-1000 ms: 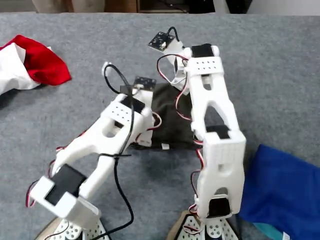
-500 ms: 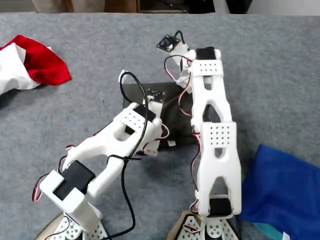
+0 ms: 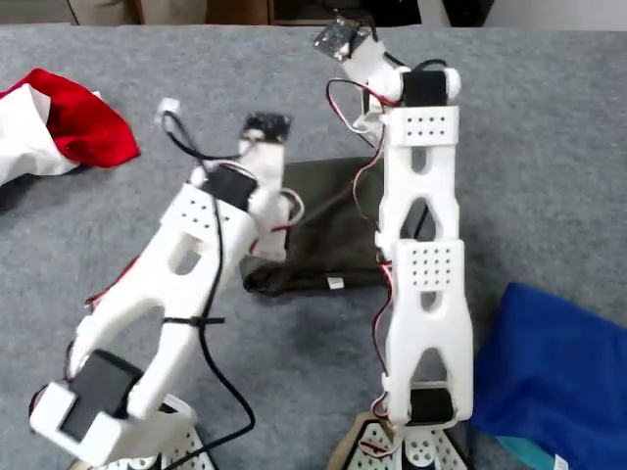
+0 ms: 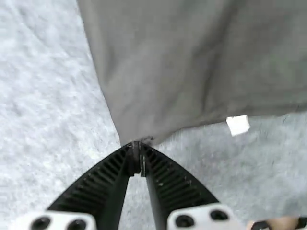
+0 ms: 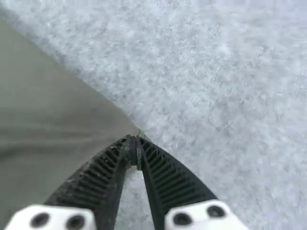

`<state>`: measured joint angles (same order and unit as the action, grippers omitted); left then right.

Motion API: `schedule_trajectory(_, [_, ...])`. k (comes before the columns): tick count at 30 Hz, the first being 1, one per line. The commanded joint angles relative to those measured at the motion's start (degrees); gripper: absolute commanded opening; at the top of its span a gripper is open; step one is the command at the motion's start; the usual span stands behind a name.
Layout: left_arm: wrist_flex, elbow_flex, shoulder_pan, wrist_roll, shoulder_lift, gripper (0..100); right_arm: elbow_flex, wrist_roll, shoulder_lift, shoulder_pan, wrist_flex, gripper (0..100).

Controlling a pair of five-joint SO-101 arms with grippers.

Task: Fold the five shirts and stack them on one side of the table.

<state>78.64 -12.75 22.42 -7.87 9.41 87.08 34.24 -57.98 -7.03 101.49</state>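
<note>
jaws pinch two corners of dark shirt (image 3: 325, 245).

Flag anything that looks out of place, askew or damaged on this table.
Nothing looks damaged or spilled. The dark shirt lies askew, its near edge bunched by the white tag. The red-and-white pile sits crumpled at the left; the blue shirt lies flat at the right.

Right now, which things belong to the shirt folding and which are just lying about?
Job: dark shirt, pinched by left hand and right hand; red-and-white pile; blue shirt.
Not the job: grey table.
</note>
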Motion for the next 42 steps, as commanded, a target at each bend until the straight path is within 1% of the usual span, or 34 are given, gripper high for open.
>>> schedule_trajectory(1, [-4.0, 2.7, -2.5, 0.3, 2.2, 2, -12.2, -1.5, 13.4, -0.3, 1.0, 0.6])
schedule_trajectory(4, [-11.5, 1.3, -4.6, 0.4, -0.4, 2, -28.4, -3.8, 23.8, -0.1, 1.0, 0.6])
schedule_trajectory(7, [-19.8, 0.6, -5.8, 0.4, -5.0, 2, -44.8, -3.8, 34.0, -0.3, -0.4, 0.5])
schedule_trajectory(13, [-31.1, 0.7, -7.0, 0.5, -16.0, 2, -76.9, -3.3, 51.4, 0.0, -13.5, 0.5])
schedule_trajectory(18, [-35.5, 2.0, -7.0, 0.5, -24.8, 2, -101.0, -3.3, 61.1, -0.3, -24.5, 0.5])
schedule_trajectory(21, [-35.5, 6.0, -7.2, 0.5, -29.0, 2, -112.4, -3.3, 63.3, 0.0, -31.6, 0.6])
schedule_trajectory(23, [-33.5, 8.8, -7.2, 0.5, -31.3, 2, -117.8, -2.1, 63.2, 0.1, -35.0, 0.6])
schedule_trajectory(26, [-29.0, 13.0, -8.3, 0.6, -34.2, 2, -123.1, -0.4, 63.2, 1.8, -38.1, 0.6])
schedule_trajectory(28, [-27.0, 15.2, -9.9, 0.6, -36.1, 2, -124.7, 3.0, 63.2, 3.8, -38.1, 0.6])
schedule_trajectory(30, [-25.1, 16.4, -11.4, 2.5, -37.1, 2, -126.1, 6.3, 63.2, 6.1, -38.2, 0.6])
schedule_trajectory(34, [-24.4, 17.3, -13.6, 4.5, -37.8, 2, -128.3, 10.1, 63.3, 9.1, -38.2, 0.6])
schedule_trajectory(39, [-23.6, 18.2, -15.3, 5.1, -37.7, 2, -126.4, 11.6, 64.4, 8.0, -36.9, 0.6])
schedule_trajectory(42, [-18.8, 21.2, -14.4, 6.5, -37.7, 2, -120.2, 11.4, 68.3, 5.9, -31.8, 0.7])
